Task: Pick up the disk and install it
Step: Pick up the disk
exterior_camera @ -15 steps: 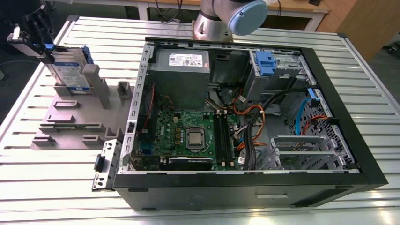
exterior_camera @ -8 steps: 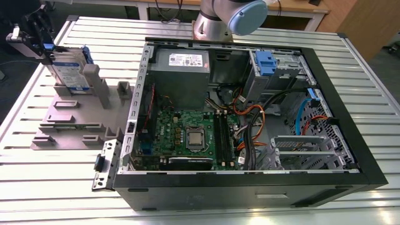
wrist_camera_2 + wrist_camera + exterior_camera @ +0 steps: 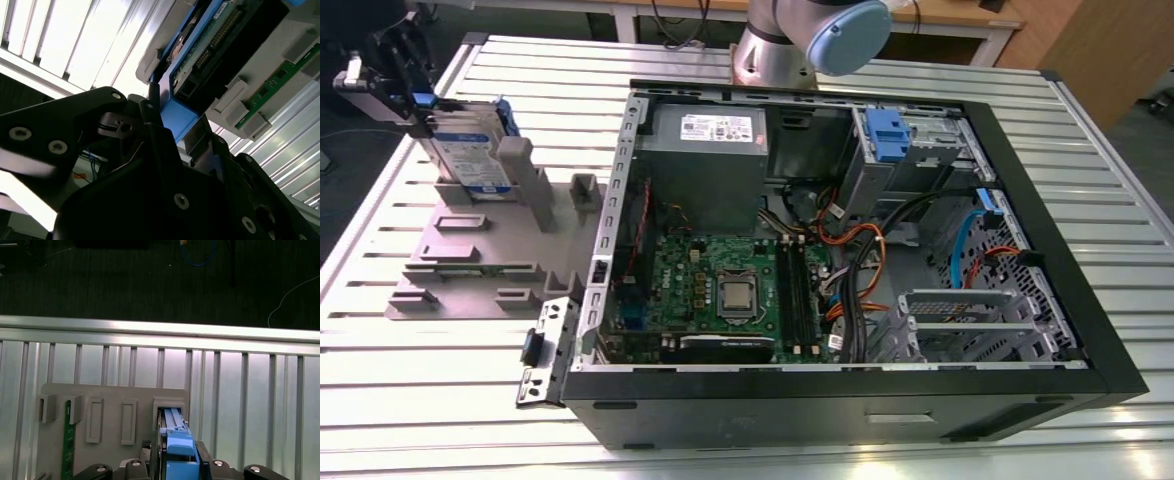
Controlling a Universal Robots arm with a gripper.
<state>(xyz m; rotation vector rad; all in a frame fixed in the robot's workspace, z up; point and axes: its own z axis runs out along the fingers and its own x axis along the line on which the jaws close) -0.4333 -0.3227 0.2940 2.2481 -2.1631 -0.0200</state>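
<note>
Pickup stage right now: the disk (image 3: 463, 152) stands on edge in the grey fixture (image 3: 467, 262) at the upper left of the exterior view, label side facing us, blue carrier frame along its edges. It sits in its slot, not lifted clear as far as I can see. The gripper (image 3: 419, 103) is right on top of it, at the disk's upper end. In the second wrist view the black fingers (image 3: 152, 107) flank the blue frame (image 3: 176, 119) on either side and are still part open, so I judge them not yet closed on the carrier edge and the disk not yet in hold. The first wrist view backs that up, with the blue frame (image 3: 179, 450) sitting loosely between the two gripper halves.

A green circuit board (image 3: 67, 440) stands in another slot of the same fixture, well apart from the disk. Further out, the open computer case (image 3: 1067, 330) lies on the slatted metal table (image 3: 1121, 150), filling the centre and right of the exterior view. Its drive bay (image 3: 921, 150) is at the upper right, with a bare blue tab (image 3: 887, 135) in it.

So by my reckoning the grasp is not made yet, and the lift, the carry over to the case and the installing are all left to do.
</note>
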